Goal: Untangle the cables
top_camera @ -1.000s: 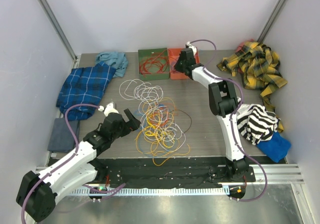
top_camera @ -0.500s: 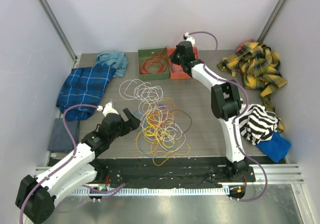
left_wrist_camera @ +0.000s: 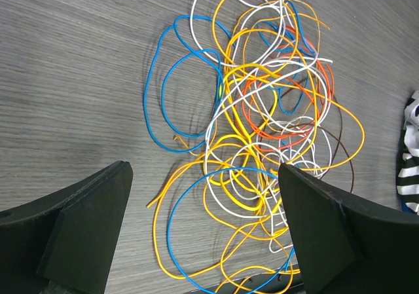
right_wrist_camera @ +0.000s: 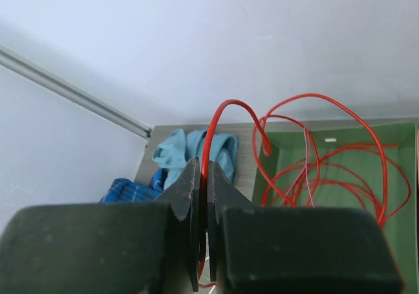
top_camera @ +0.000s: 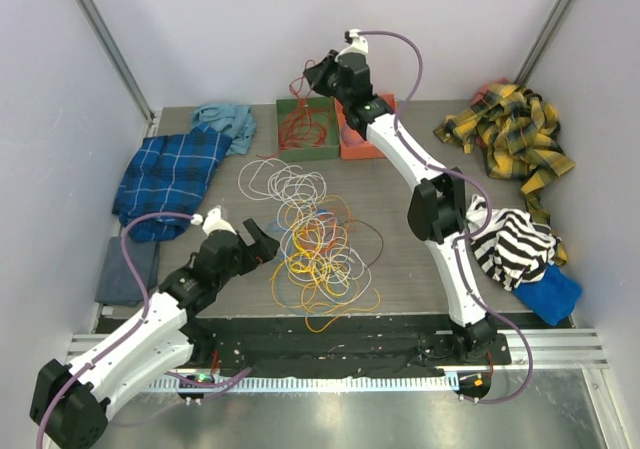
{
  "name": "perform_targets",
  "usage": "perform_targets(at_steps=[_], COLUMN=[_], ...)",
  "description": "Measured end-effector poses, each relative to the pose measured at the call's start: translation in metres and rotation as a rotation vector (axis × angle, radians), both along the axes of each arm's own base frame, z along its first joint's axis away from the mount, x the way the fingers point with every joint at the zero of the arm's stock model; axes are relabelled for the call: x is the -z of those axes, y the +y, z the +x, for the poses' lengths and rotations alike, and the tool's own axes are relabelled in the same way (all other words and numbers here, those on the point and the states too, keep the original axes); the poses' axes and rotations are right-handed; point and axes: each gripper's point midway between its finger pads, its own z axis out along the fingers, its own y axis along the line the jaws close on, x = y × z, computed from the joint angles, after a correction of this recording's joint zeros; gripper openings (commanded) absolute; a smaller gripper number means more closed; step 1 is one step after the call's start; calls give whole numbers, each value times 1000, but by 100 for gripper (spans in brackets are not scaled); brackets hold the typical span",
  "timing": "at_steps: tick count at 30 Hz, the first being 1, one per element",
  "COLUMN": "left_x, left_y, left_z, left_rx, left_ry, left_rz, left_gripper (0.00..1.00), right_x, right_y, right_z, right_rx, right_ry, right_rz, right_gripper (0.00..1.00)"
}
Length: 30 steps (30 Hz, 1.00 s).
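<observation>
One red cable (right_wrist_camera: 226,103) was pinched in the right tool (top_camera: 312,73), top middle, its end hidden. Other cables (left_wrist_camera: 262,107) lay beside the wide left tool (left_wrist_camera: 204,176).

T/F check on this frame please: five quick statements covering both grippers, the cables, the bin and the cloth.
1. The right gripper is shut on a red cable. True.
2. The left gripper is clamped on a yellow cable. False: its jaws stand wide open above the tangle and hold nothing.
3. The green bin has loops of red cable in it. True.
4. The tangle is all one colour. False: it mixes yellow, orange, white and blue strands.
5. The blue plaid cloth lies on the right arm's side. False: it lies on the left arm's side.
</observation>
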Motion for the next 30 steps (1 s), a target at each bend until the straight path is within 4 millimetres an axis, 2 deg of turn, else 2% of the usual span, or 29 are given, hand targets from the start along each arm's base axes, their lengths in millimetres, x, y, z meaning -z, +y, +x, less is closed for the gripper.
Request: perform_targets(at_steps=[2, 7, 8, 9, 10, 13, 15, 19, 23, 25, 30], left_x=[-2, -2, -1, 0, 0, 1, 1, 1, 1, 1, 0], left_y=[0, 1, 1, 2, 2, 2, 2, 2, 2, 2, 2], left_z=[0, -1, -1, -1, -2, -2, -2, -2, -2, -2, -2], left_rx=[-2, -2, -2, -2, -2, -3, -3, -4, -5, -6, -8], left_ry=[-6, -10, -9, -7, -5, -4, -4, -4, -5, -4, -2], left_rz=[-3, -4, -4, -2, -1, 0, 0, 0, 0, -1, -6], left_gripper=[100, 100, 100, 100, 100, 100, 100, 100, 100, 100, 100], right_x=[16, 73, 86, 96, 108, 131, 139, 148, 148, 136, 86], right_y=[3, 6, 6, 5, 3, -2, -5, -12, -25, -32, -53], right_z=[3, 10, 11, 11, 11, 9, 8, 7, -3, -8, -24], right_rx=[-2, 3, 6, 9, 14, 20, 28, 57, 92, 111, 165], right_ry=[23, 118, 139, 157, 176, 216, 231, 235, 248, 242, 198], right_rz=[-5, -54, -67, -81, -96, -143, -172, -224, -282, -304, -324], right_gripper=[1, 1, 8, 19, 43, 65, 72, 93, 95, 95, 93])
